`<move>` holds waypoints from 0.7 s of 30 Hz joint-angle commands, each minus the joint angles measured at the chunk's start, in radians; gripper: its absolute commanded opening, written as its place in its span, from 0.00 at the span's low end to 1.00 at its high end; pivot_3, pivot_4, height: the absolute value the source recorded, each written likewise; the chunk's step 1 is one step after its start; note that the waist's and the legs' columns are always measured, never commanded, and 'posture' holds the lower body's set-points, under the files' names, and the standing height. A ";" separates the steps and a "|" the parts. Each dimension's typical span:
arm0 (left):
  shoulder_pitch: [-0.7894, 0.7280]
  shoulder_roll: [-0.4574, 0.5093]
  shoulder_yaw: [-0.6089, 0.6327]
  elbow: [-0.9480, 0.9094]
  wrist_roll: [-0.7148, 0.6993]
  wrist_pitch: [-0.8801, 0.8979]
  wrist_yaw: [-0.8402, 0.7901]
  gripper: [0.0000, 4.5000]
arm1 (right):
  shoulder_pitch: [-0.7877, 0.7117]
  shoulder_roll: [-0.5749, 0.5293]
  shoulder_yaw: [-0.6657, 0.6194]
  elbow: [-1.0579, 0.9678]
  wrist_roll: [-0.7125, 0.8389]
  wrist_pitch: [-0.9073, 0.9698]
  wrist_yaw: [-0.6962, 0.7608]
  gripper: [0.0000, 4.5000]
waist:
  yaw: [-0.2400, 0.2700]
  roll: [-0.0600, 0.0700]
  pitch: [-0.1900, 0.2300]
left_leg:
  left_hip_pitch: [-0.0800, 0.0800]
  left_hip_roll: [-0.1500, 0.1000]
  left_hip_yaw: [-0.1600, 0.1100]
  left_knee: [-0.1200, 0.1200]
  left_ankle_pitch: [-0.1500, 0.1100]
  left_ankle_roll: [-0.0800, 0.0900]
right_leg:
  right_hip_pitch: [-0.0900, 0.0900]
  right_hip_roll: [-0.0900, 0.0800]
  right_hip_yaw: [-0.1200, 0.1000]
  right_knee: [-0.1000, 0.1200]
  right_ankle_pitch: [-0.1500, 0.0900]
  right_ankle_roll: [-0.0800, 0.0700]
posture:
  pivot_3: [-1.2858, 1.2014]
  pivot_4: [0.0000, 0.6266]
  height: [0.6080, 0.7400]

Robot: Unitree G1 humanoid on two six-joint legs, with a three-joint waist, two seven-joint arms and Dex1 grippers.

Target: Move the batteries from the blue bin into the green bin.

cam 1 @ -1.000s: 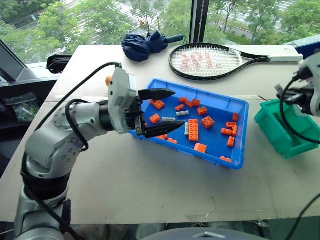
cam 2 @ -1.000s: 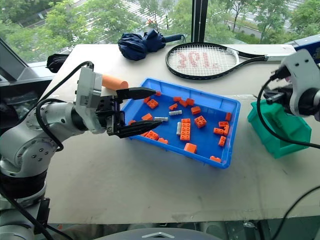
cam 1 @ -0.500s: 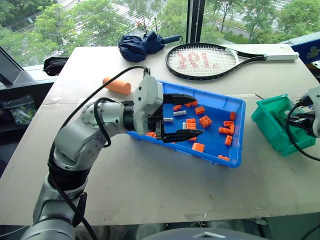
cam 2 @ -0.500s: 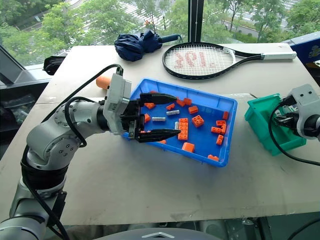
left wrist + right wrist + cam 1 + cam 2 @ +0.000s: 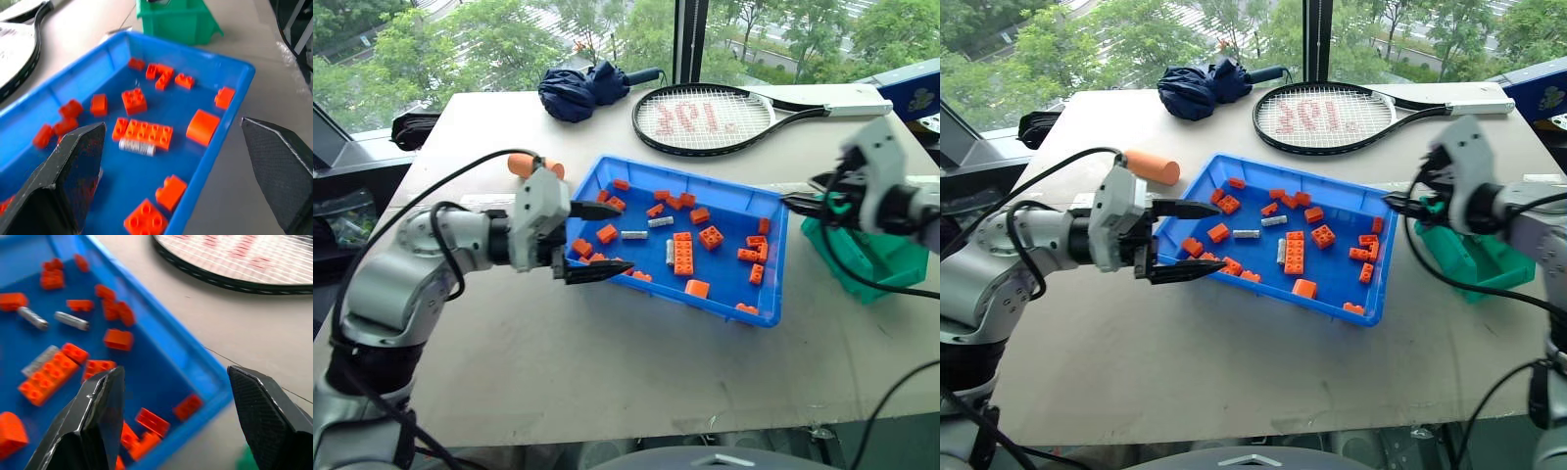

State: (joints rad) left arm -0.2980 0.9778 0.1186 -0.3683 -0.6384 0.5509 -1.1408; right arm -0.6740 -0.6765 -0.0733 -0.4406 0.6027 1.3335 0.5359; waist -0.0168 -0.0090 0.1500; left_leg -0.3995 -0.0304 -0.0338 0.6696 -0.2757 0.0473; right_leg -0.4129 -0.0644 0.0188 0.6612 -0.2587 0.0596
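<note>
The silver-grey metal cylinder batteries [image 5: 634, 235] were seen lying loose in the wide, shallow bright blue plastic bin [image 5: 771, 294], mixed in with orange studded toy bricks [image 5: 684, 255]. The small teal-green plastic bin [image 5: 886, 257] was parked just beside it on the counter [image 5: 607, 372]. The left gripper [image 5: 589, 240] was held at the tray's near-left rim, jaws wide and empty. The right gripper [image 5: 798, 203] was at the opposite rim, jaws parted too, nothing gripped. One battery should probably be lined up across its width, well clear of the bricks.

Left arm bent across, left gripper [image 5: 595, 240] pointing rightward with jaws spread wide and empty, right arm reaching inward, right gripper [image 5: 1402, 204] pointing leftward, fingers parted, nothing held
</note>
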 commanded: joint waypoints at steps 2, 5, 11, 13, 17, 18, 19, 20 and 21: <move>0.069 0.057 0.108 0.001 0.020 -0.039 -0.038 1.00 | -0.041 0.118 0.157 -0.001 -0.012 -0.039 -0.023 0.74 | 0.012 -0.001 0.001 | -0.001 -0.001 -0.001 0.000 0.000 0.000 | 0.000 -0.002 -0.002 -0.001 0.000 0.000 | 0.52 0.24 1.00; 0.121 0.074 0.154 0.001 0.037 -0.046 -0.034 1.00 | -0.061 0.207 0.272 0.062 -0.055 -0.089 -0.038 0.74 | 0.009 -0.001 0.001 | -0.002 -0.004 -0.001 0.000 0.000 -0.001 | 0.000 -0.005 -0.002 -0.001 0.000 0.000 | 0.52 0.24 1.00; 0.183 0.075 0.208 -0.040 0.034 -0.024 -0.007 1.00 | -0.093 0.307 0.401 0.181 -0.109 -0.137 -0.018 0.74 | 0.004 -0.001 0.002 | -0.001 -0.004 -0.002 0.000 0.001 -0.002 | -0.001 -0.005 -0.003 0.000 0.000 0.000 | 0.52 0.24 1.00; 0.187 0.072 0.210 -0.053 0.029 -0.013 0.003 1.00 | -0.095 0.301 0.426 0.207 -0.110 -0.130 0.006 0.74 | 0.005 -0.001 0.002 | -0.001 -0.004 -0.003 0.000 0.001 -0.002 | -0.001 -0.006 -0.003 0.000 0.000 0.000 | 0.52 0.24 1.00; 0.188 0.068 0.214 -0.068 0.024 0.002 0.015 1.00 | -0.098 0.305 0.447 0.249 -0.138 -0.127 0.004 0.74 | 0.001 -0.001 0.002 | -0.001 -0.004 -0.003 0.000 0.001 -0.002 | -0.001 -0.005 -0.003 0.000 0.000 0.000 | 0.52 0.24 1.00; 0.186 0.068 0.214 -0.071 0.022 0.007 0.019 1.00 | -0.100 0.306 0.447 0.256 -0.147 -0.131 0.001 0.74 | 0.000 -0.001 0.002 | -0.001 -0.004 -0.003 -0.001 0.001 -0.003 | -0.001 -0.005 -0.003 0.000 0.000 0.000 | 0.52 0.24 1.00; 0.184 0.067 0.215 -0.075 0.020 0.011 0.022 1.00 | -0.101 0.306 0.445 0.258 -0.151 -0.132 0.000 0.74 | 0.000 -0.001 0.002 | -0.001 -0.004 -0.003 -0.001 0.001 -0.003 | -0.001 -0.005 -0.003 0.000 0.000 0.000 | 0.52 0.24 1.00; 0.182 0.067 0.215 -0.080 0.017 0.017 0.024 1.00 | -0.102 0.305 0.444 0.260 -0.156 -0.132 -0.001 0.74 | 0.000 -0.001 0.002 | -0.001 -0.004 -0.003 -0.001 0.001 -0.003 | -0.001 -0.005 -0.003 0.001 0.000 0.000 | 0.52 0.24 1.00; 0.179 0.066 0.214 -0.083 0.015 0.021 0.027 1.00 | -0.104 0.304 0.443 0.262 -0.161 -0.130 -0.002 0.74 | 0.000 -0.001 0.002 | -0.001 -0.004 -0.003 -0.001 0.001 -0.003 | -0.001 -0.005 -0.003 0.001 0.000 0.000 | 0.52 0.24 1.00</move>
State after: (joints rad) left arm -0.1085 1.0365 0.3039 -0.4221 -0.6022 0.5663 -1.1237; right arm -0.7554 -0.3719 0.3808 -0.1665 0.4536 1.2160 0.5369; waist -0.0168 -0.0100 0.1516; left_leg -0.4003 -0.0343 -0.0365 0.6687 -0.2743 0.0444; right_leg -0.4141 -0.0696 0.0160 0.6618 -0.2586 0.0596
